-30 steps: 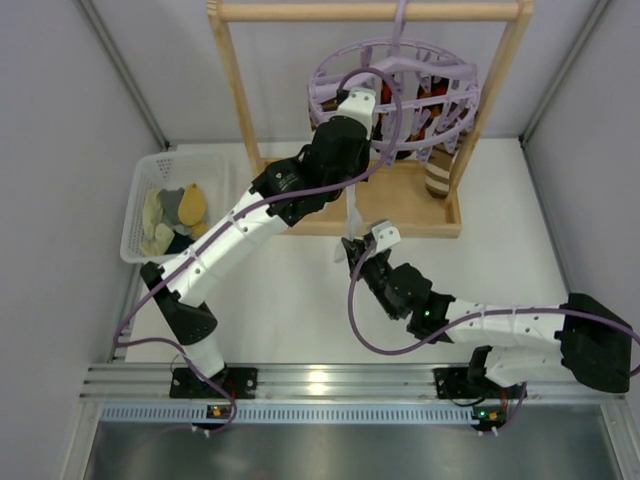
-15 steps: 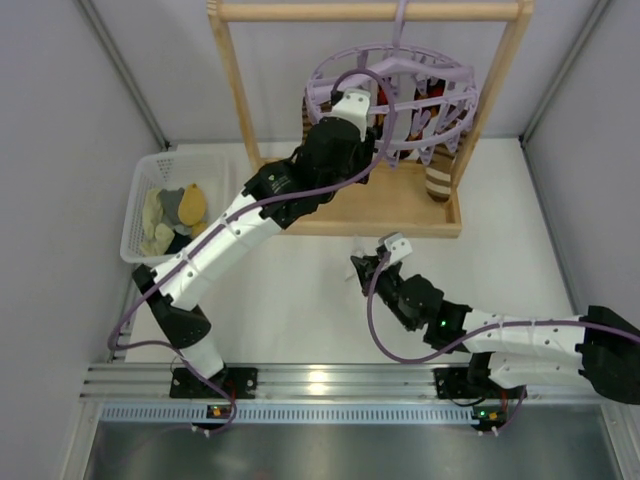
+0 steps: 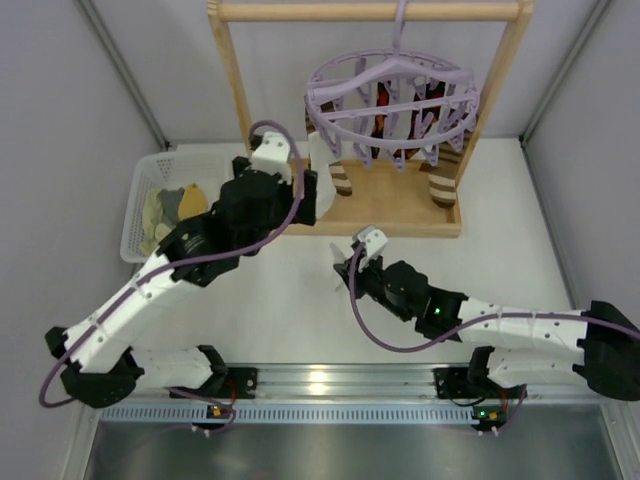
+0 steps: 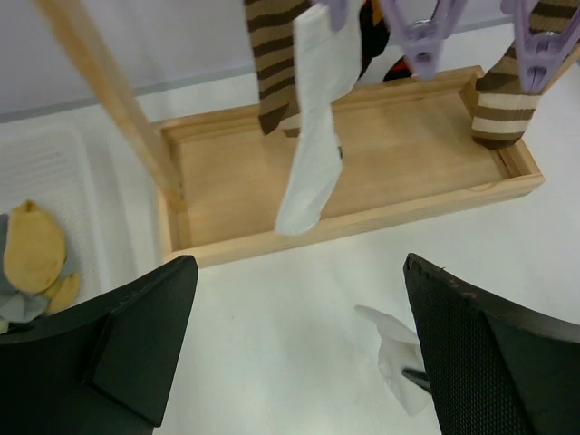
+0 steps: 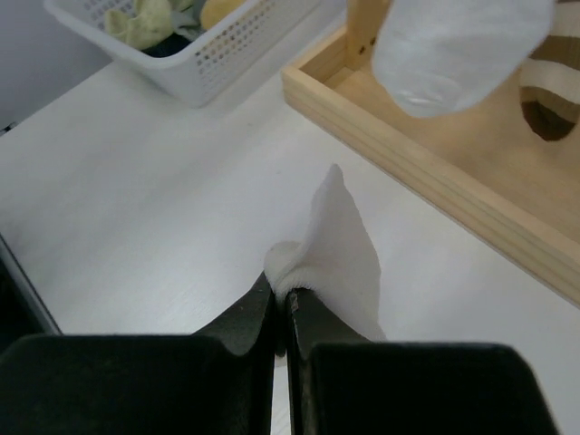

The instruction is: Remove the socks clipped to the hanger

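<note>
Starting far left: white basket (image 3: 175,160) on the surface (image 3: 300,320), holding yellow, grey and cream cloth pieces (image 3: 185,205). Next over, left tool (image 4: 297,272), fingers (image 4: 136,335) spread wide apart, gripping nothing, hovering just in front of the wooden rack (image 3: 232,90) near its left post. Beyond it, in the left wrist view, hanging over the rack's tray base (image 4: 408,172): brown striped sock (image 4: 272,63), then white sock (image 4: 313,145) dangling straight down, toe close above the tray, upper ends cut off by the frame edge. Centre of the overhead view: lavender hanger (image 3: 318,103), hooked on the rack's top bar, ring roughly level, clips (image 4: 419,41) dangling beneath; black sock with red-orange diamonds (image 3: 383,100) showing through the spokes. Lower down, right tool (image 5: 283,313) low over the surface in front of the tray, fingers pressed together, clamped on a second white sock (image 5: 340,245), cloth standing up in a crumpled peak, free of the hanger. Farthest right: another brown striped sock (image 4: 503,95), clipped, toe down at the tray's right end.
</note>
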